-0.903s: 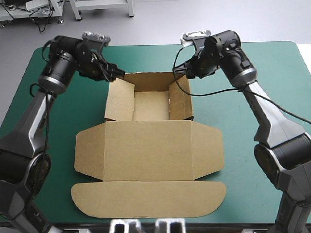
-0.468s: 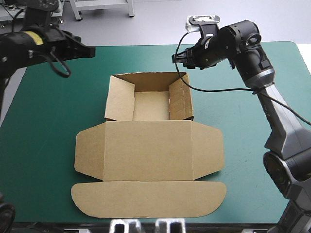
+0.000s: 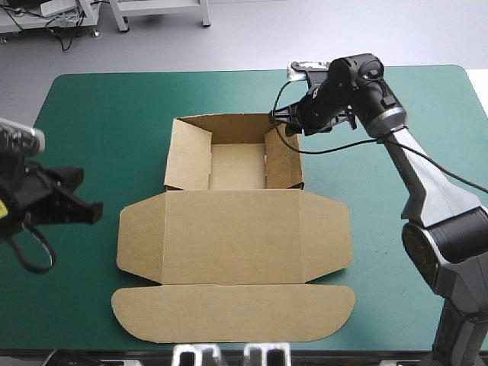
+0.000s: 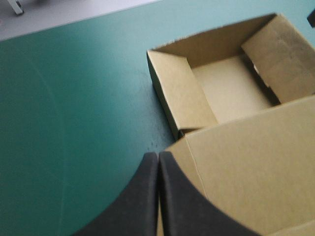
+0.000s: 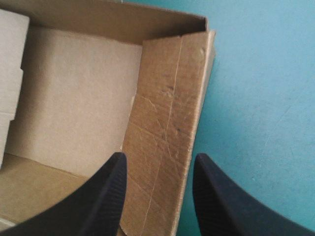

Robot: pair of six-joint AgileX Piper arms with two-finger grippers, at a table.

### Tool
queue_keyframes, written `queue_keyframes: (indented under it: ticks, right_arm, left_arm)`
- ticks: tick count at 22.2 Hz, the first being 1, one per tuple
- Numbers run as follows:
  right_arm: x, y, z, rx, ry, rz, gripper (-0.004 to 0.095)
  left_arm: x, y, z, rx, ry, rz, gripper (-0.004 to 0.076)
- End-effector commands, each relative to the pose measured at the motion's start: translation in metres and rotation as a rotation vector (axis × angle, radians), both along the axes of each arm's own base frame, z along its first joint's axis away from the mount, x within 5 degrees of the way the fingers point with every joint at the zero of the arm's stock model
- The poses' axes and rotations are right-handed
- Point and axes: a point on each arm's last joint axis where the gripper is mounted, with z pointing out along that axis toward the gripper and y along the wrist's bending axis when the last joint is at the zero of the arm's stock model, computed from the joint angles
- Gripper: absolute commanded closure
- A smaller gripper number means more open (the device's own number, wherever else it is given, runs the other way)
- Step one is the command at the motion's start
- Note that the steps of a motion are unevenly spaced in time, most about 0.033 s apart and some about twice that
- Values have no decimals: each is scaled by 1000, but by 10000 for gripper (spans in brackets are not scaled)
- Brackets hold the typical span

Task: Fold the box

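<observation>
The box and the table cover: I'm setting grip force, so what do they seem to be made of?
The box: likely thin cardboard, matte brown; crease lines, scuffs and raw cut edges show on its raised wall. The table cover: a smooth, even teal-green sheet, perhaps rubber or vinyl; the look leaves that open.

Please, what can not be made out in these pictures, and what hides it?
High view: everything behind the left gripper is cut off by the picture's edge.
High view: whether the right gripper touches the box; the contact is too small and dark.
Left wrist view: the box's lid is blurred and cut off by the edge.
</observation>
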Motion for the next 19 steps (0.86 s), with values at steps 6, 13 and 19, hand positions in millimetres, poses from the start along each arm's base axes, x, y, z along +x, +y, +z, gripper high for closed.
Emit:
queue_keyframes:
  ticks: [6,13,19]
  right_arm:
    - [9,5,-18,7,45,32,509]
    - [23,10,-50,-28,110,30,803]
    - [11,0,-16,7,41,16,928]
  left_arm:
    - [-52,16,-78,-11,-31,-1,734]
    - [-68,22,-136,-14,51,19,734]
    - [-68,21,-139,-31,53,25,734]
